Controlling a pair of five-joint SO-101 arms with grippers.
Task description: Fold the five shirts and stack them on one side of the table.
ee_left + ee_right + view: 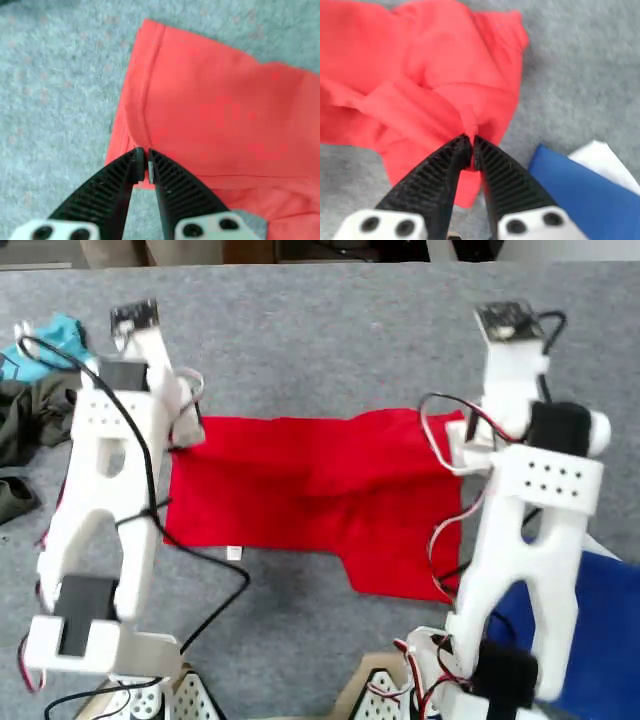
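Shows a heap of dark and teal clothes cut off at the high view's edge, and a blue shirt partly hidden behind the right arm and cropped by the frame. Places the red shirt spread on the grey surface between both arms. Has the left pincer clamped on the shirt's hemmed side edge and the right pincer pinched on a raised fold at the opposite end, the blue shirt just beside.
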